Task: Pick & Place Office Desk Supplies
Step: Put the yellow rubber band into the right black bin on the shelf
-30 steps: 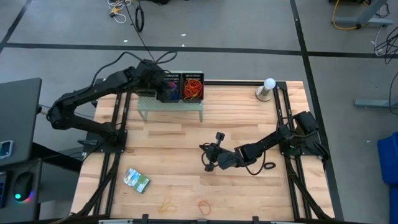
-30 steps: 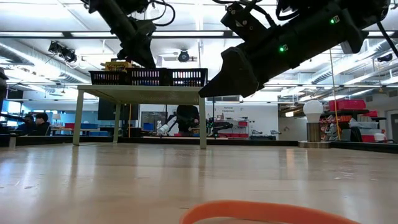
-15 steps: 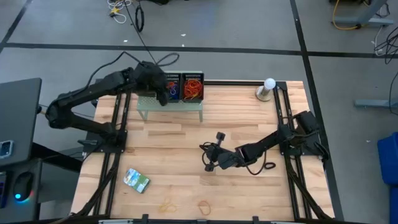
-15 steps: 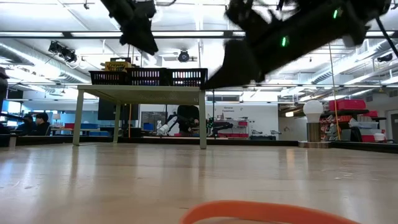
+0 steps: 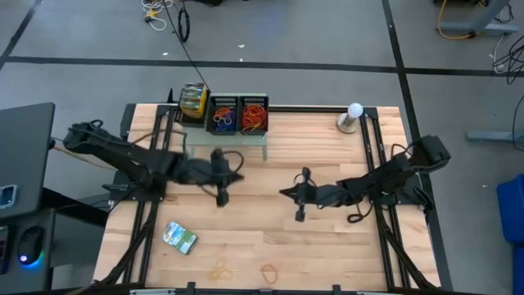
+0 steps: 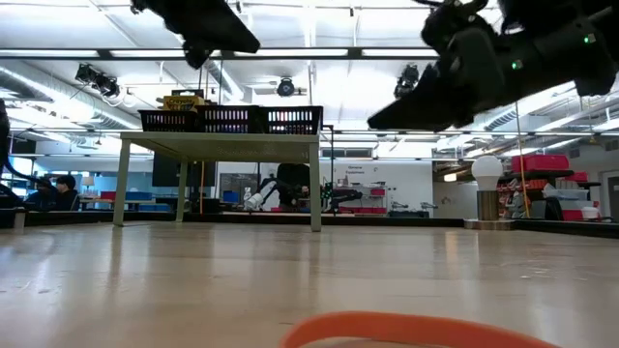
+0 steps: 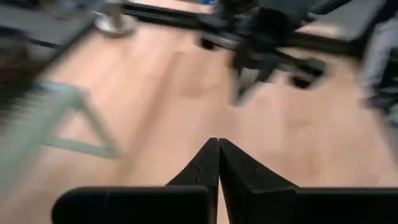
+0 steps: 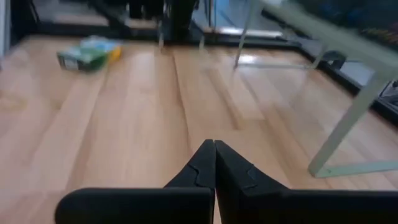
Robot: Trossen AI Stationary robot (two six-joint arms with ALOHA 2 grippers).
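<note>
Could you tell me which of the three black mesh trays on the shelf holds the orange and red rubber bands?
The tray at the right end of the row, nearest the light bulb. The middle tray holds darker blue and purple bands, and the left one holds packets.

Robotics lab or workshop. Indicators: open hall with exposed ceiling ducts [image 6: 58, 97] and strip lights [image 6: 319, 53], taped concrete floor [image 5: 327, 49], far workbenches, red bins [image 6: 542, 162], seated people [image 6: 53, 188] at far left.

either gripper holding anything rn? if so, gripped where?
Nothing held. Left gripper and right gripper are both shut with nothing between the fingers, above bare table.
</note>
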